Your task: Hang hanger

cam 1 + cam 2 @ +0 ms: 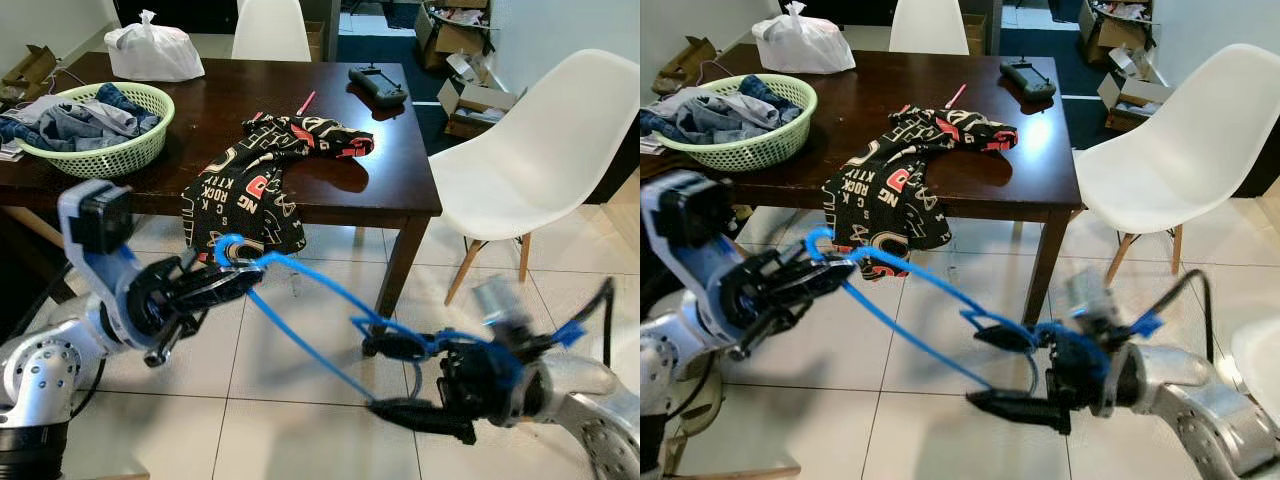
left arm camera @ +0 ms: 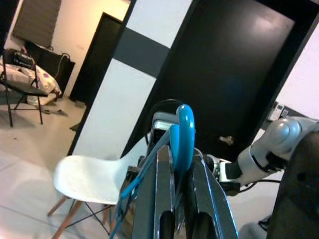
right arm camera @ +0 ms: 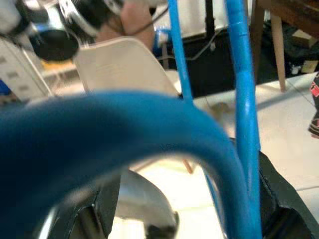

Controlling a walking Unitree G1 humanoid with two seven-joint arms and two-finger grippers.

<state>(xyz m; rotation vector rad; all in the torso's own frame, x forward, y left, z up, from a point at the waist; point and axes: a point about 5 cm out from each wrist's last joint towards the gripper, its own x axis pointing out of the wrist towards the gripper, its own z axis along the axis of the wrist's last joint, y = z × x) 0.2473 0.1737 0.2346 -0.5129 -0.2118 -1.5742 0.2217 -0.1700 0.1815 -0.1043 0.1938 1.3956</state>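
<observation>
Above the tiled floor (image 1: 300, 420), in front of the table (image 1: 400, 200), my left gripper (image 1: 235, 283) pinches the hook end of the blue hanger (image 1: 300, 290), and my right gripper (image 1: 1005, 370), fingers spread, straddles its far corner. The hanger is thin blue wire, held off the floor between both arms. I judge it in carry: no rail is visible, so hanging remains.

Ahead of my claws stands a dark wooden table (image 1: 400, 190) on the white tiled floor (image 1: 300, 400). On it lie a green basket (image 1: 105, 150) of clothes beyond my left claw, a white plastic bag (image 1: 152, 50), a patterned black garment (image 1: 270, 165) draped over the near edge, a pink pen (image 1: 305, 102) and a black controller (image 1: 378, 85).
</observation>
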